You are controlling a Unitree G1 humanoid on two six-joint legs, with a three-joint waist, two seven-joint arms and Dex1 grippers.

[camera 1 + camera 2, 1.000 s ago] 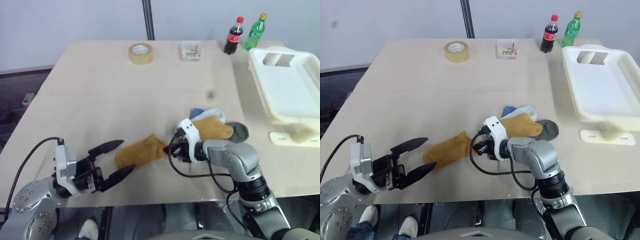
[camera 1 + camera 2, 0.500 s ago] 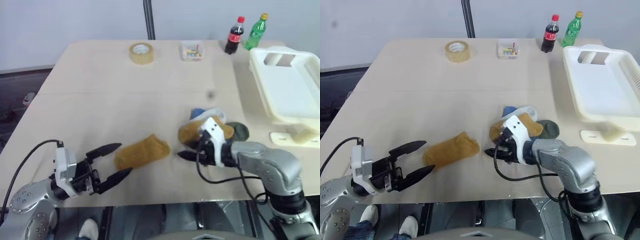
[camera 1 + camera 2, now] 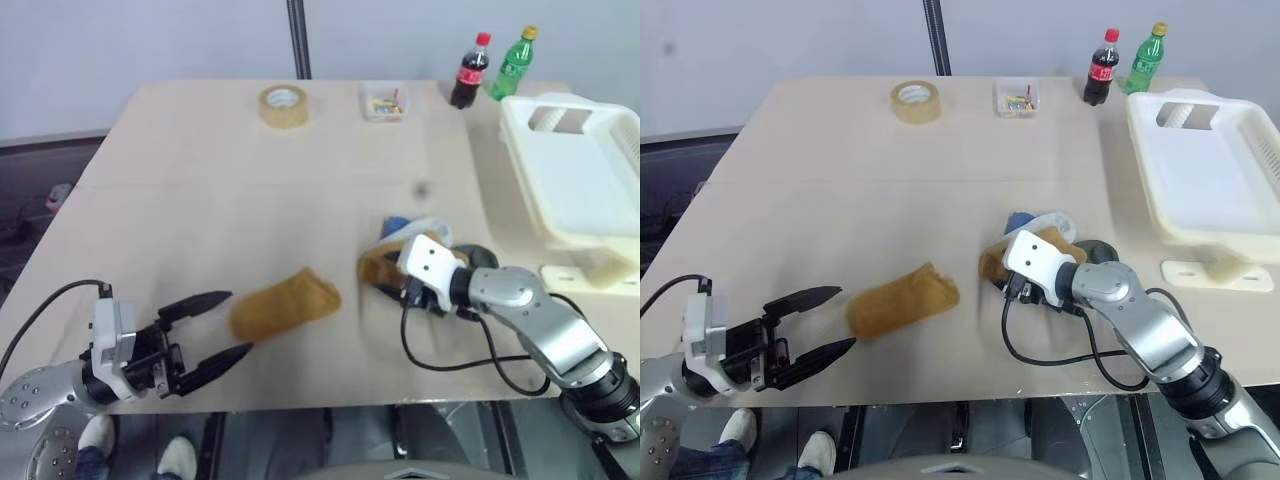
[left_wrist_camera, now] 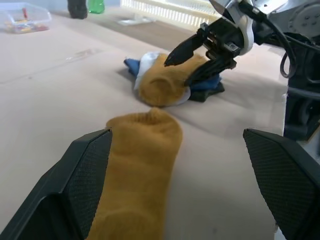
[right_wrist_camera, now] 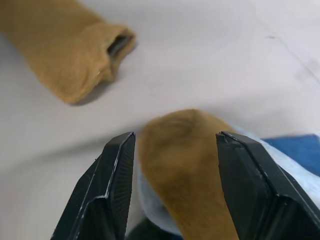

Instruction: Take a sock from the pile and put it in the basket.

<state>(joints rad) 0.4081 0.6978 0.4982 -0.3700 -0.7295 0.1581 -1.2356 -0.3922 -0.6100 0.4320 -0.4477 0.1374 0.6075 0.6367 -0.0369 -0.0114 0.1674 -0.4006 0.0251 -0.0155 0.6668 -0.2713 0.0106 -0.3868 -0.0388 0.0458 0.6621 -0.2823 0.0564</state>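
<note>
The white basket (image 3: 585,180) sits empty, well apart from both jaws. Right gripper (image 5: 172,150) jaws released, straddling the pile's (image 4: 172,82) mustard sock (image 5: 185,160); left gripper (image 3: 225,327) jaws released.

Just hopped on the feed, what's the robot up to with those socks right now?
The right gripper has its fingers open on either side of a mustard-yellow sock on top of the pile, not yet closed on it. Another mustard-yellow sock lies flat on the table, apart from the pile, in front of the open left gripper, which touches nothing. The basket sits at the table's right edge.
</note>
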